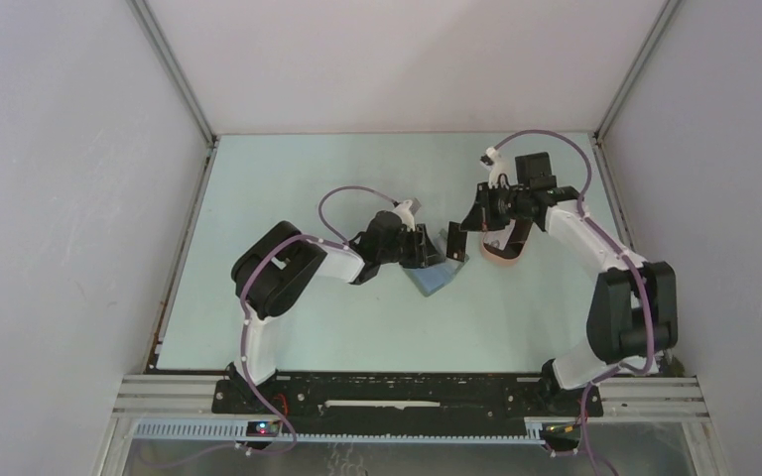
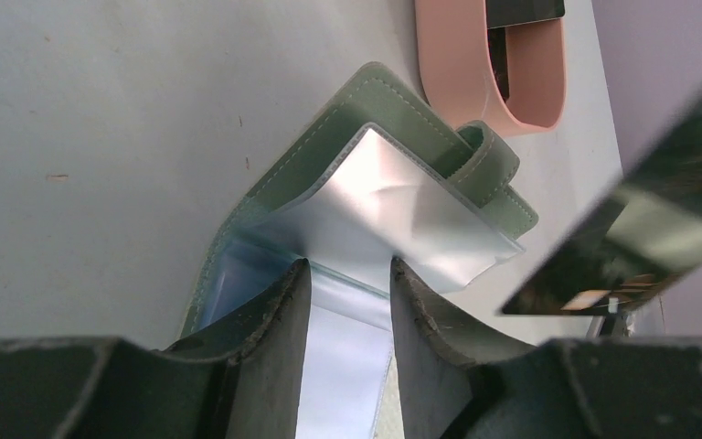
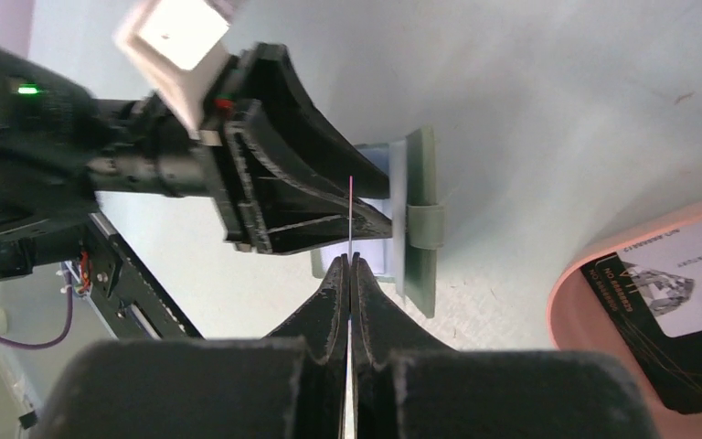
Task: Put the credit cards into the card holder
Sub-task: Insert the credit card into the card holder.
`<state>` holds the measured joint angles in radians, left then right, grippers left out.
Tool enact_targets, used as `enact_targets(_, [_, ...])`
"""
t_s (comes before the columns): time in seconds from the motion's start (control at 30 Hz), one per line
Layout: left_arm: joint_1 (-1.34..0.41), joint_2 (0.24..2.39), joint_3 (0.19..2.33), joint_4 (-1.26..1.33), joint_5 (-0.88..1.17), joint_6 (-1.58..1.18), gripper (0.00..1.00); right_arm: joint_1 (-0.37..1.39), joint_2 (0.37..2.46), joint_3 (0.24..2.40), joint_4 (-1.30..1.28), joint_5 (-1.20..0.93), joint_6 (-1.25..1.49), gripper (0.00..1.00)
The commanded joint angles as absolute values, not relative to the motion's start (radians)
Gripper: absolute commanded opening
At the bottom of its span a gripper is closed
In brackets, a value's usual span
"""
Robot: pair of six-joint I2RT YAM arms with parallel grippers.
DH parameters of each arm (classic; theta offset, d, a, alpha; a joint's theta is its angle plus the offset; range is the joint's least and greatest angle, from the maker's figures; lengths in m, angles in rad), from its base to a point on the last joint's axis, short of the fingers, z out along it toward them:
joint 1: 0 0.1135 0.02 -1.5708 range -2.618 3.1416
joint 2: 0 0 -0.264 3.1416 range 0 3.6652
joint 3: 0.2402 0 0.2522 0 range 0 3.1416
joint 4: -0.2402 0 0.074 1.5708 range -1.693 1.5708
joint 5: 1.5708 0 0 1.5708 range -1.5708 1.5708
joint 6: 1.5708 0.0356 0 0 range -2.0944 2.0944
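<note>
Right wrist view: right gripper [image 3: 350, 265] is pinching 1 credit card [image 3: 351, 219] edge-on, mid-frame; left gripper [image 2: 347, 283] is part open at the card holder's [image 2: 366, 137] clear sleeve [image 2: 393, 219].

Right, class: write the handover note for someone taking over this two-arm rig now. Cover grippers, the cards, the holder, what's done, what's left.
Left gripper: fingers astride a clear sleeve of the open card holder on the table; whether it grips is unclear.
Right gripper: shut on a card, held edge-on above and beside the holder.
Another card lies in the pink tray.
Done: the holder is open and one card is lifted.
Left: slot the held card, then the tray card.
</note>
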<state>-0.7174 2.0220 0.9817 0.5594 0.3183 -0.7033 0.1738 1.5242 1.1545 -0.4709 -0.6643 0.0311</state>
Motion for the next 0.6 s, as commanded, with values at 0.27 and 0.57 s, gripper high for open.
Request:
enact_targets(0.27, [-0.703,1.965,0.961,0.557,0.307,-0.687,0.43,0.233,1.655,1.195,-0.466,-0.453,-0.048,0.00])
enact_targets(0.57, [-0.704,1.849,0.905,0.396,0.237,-0.626,0.45,0.239,1.703,1.213,-0.468,-0.509,-0.051,0.00])
